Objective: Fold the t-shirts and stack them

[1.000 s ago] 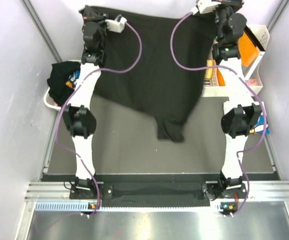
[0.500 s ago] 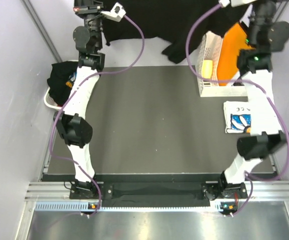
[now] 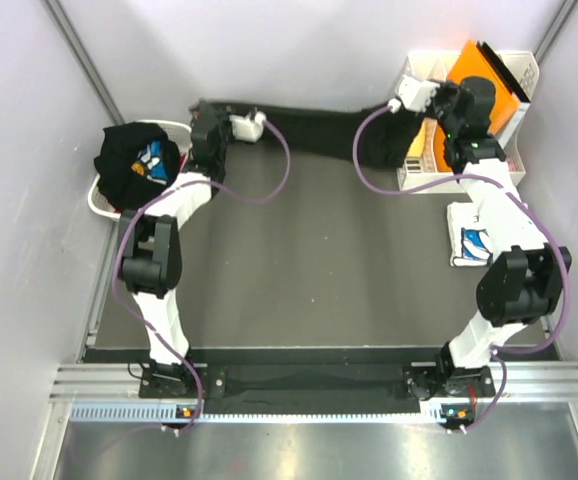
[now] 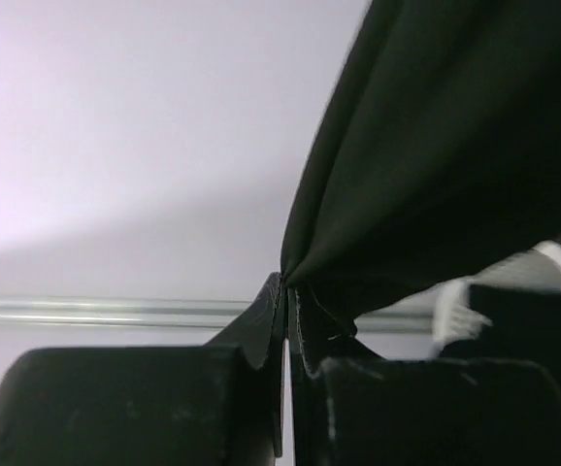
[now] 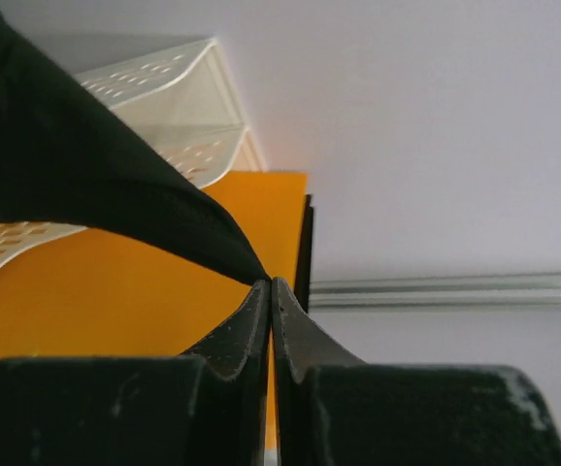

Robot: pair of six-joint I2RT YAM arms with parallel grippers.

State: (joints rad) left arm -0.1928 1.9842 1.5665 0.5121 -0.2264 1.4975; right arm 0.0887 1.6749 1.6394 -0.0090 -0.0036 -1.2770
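Note:
A black t-shirt [image 3: 309, 115] hangs stretched in a narrow band along the far edge of the table, held at both ends. My left gripper [image 3: 206, 110] is shut on its left end; the left wrist view shows the cloth [image 4: 436, 146] pinched at the fingertips of that gripper [image 4: 287, 286]. My right gripper [image 3: 397, 106] is shut on the right end, where a fold of the shirt [image 5: 67, 175] runs into its jaws [image 5: 270, 284]. A second black tee with a blue print [image 3: 129, 165] lies bunched at the left. A folded white tee [image 3: 469, 240] lies at the right.
The bunched tee sits in a white laundry basket [image 3: 99, 200] at the table's back left corner. A white rack [image 3: 419, 178] at the back right holds an orange folder [image 3: 479, 75], close behind my right gripper. The back wall stands just past the shirt.
Both arms have come down, lowering the black shirt. It was spread wide a second ago and now is a low, taut band.

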